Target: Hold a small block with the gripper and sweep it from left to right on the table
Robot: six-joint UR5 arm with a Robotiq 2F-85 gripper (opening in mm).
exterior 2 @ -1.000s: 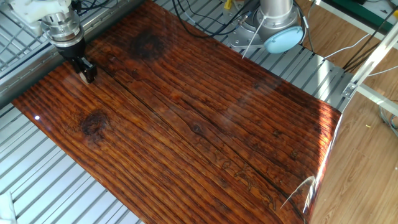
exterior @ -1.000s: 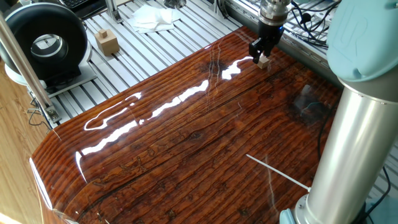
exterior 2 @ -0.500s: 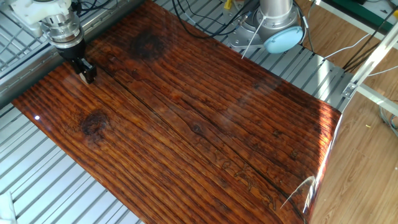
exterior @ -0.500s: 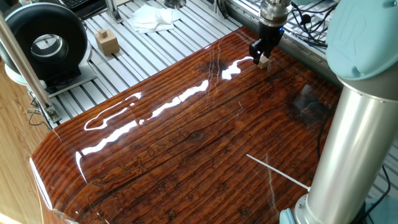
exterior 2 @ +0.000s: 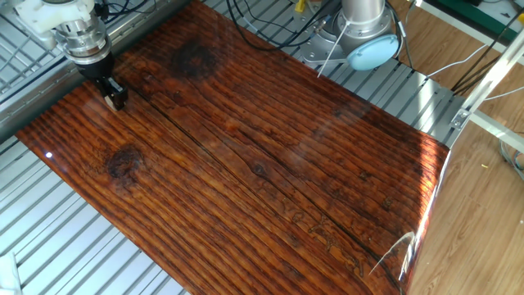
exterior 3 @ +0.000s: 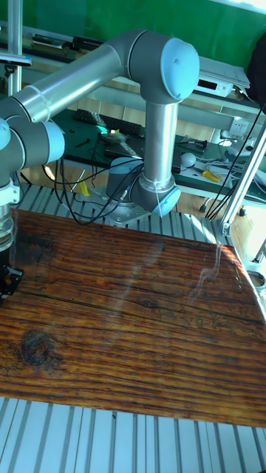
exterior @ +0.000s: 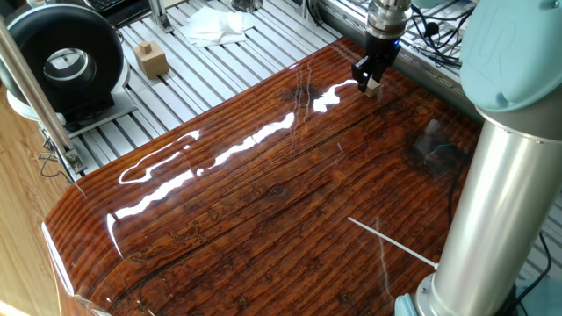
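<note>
The small block (exterior: 373,87) is a tiny pale beige cube pinched between the black fingertips of my gripper (exterior: 370,82), right at the surface of the table (exterior: 263,202). It is at the far corner of the glossy reddish-brown board in one fixed view. From the other side, the gripper (exterior 2: 113,98) stands near the board's top-left edge and its fingers hide most of the block. At the left border of the tall fixed view, only part of the gripper (exterior 3: 6,284) shows over the table (exterior 3: 133,347).
A larger tan notched block (exterior: 151,59), a black round device (exterior: 66,61) and a white cloth (exterior: 215,25) lie on the ribbed aluminium frame beyond the board. The arm's grey column (exterior: 500,193) and base (exterior 2: 364,33) stand at the board's side, with cables (exterior 2: 262,20) behind.
</note>
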